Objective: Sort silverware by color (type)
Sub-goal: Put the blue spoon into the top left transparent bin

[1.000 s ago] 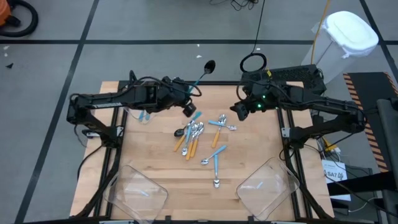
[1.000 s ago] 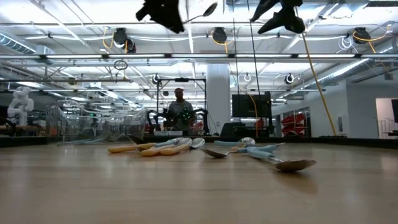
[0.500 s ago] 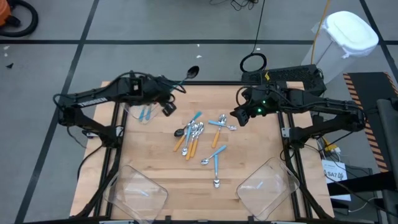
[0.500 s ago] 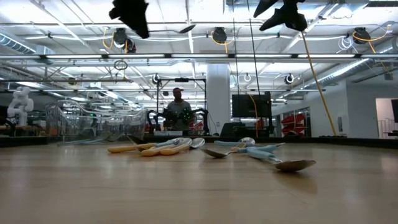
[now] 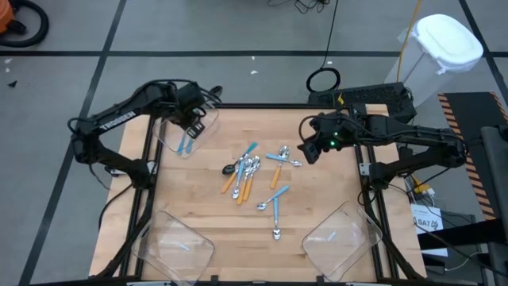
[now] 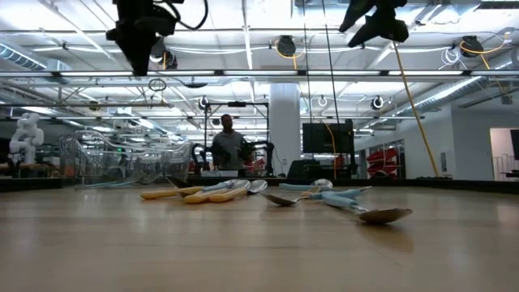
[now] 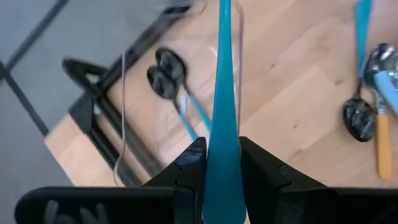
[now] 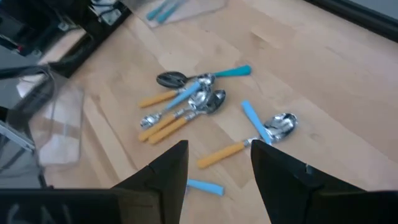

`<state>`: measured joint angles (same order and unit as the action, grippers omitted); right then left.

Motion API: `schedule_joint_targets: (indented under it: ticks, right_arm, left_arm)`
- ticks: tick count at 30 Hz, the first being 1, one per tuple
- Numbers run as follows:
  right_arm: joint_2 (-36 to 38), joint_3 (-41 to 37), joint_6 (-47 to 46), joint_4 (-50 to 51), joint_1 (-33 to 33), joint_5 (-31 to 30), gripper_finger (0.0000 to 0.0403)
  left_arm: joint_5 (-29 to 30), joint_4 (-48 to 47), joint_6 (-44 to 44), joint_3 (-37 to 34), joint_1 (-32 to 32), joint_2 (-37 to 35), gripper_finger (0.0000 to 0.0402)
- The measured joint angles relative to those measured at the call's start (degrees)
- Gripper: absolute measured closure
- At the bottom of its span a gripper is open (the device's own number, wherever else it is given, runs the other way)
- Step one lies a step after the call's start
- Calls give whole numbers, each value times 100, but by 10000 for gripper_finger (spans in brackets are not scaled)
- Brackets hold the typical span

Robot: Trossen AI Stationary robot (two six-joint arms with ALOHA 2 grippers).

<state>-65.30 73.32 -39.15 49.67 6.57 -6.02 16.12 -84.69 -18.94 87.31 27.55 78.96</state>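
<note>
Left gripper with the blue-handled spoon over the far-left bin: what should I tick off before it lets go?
1. Grip: left gripper fingers closed on the blue-handled spoon: ok.
2. Position: in the high view the left gripper is over the clear bin at the table's far-left corner: ok.
3. Matching contents: two black spoons with blue handles already lie in that bin: ok.
4. Held spoon's bowl colour: out of view: cannot tell.
5. Right gripper waits open above the table's right side, away from the bin: ok.
6. Remaining pile mid-table, unsorted: not ok.
</note>
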Motion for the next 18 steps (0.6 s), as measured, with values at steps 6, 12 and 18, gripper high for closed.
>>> schedule_joint_targets:
  ticks: [6, 12, 18]
  right_arm:
    - [0, 0, 99, 221, 4, 4, 232]
    - [0, 0, 191, 211, 5, 4, 232]
    - [-29, 0, 240, 28, 7, 2, 232]
  left_arm:
    - [-26, -100, -304, -434, 192, -101, 323]
    - [-137, -110, -842, -1306, 205, -312, 323]
    - [-334, 114, -1035, -2037, 194, -506, 323]
